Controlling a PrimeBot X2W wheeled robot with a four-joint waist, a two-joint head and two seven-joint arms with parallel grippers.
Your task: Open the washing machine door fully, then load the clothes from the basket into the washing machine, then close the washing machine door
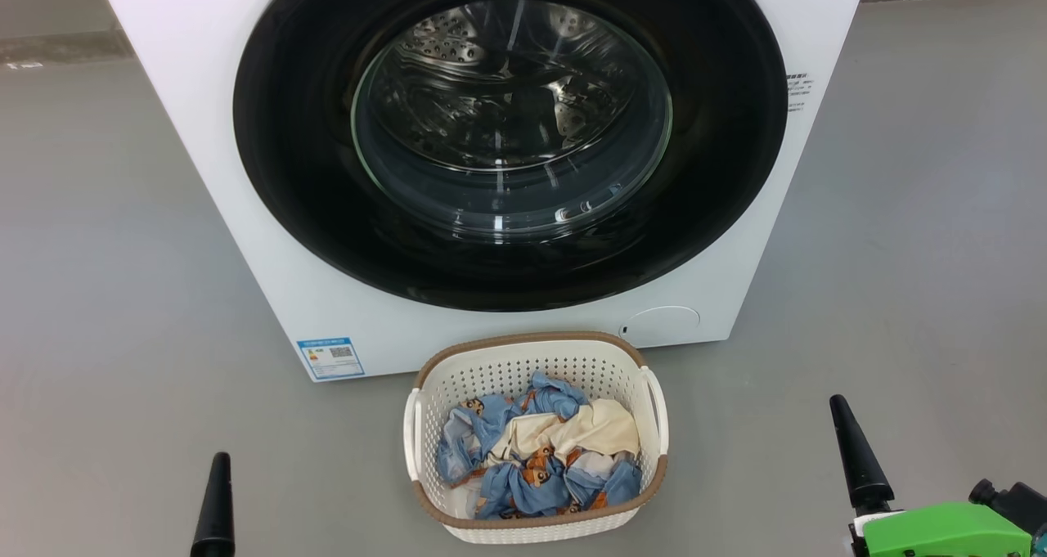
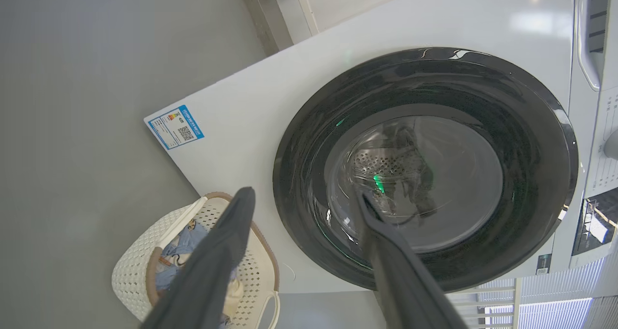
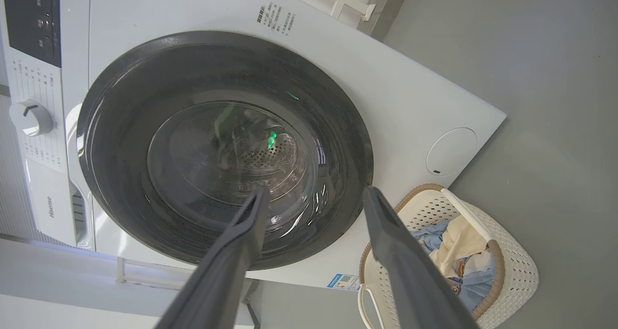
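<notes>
While washing machine door sits shut against white washing machine, nothing of task looks done: door to open, clothes to load, door to close. Clothes heaped in basket on floor, just before machine, below door. Spread wide and empty: left pincer, right pincer, apart from everything. Open floor both sides; basket may crowd door swing.

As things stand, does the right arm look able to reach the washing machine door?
Probably yes: the open, empty right tool faces the closed washing machine door with nothing between; the basket sits aside.
</notes>
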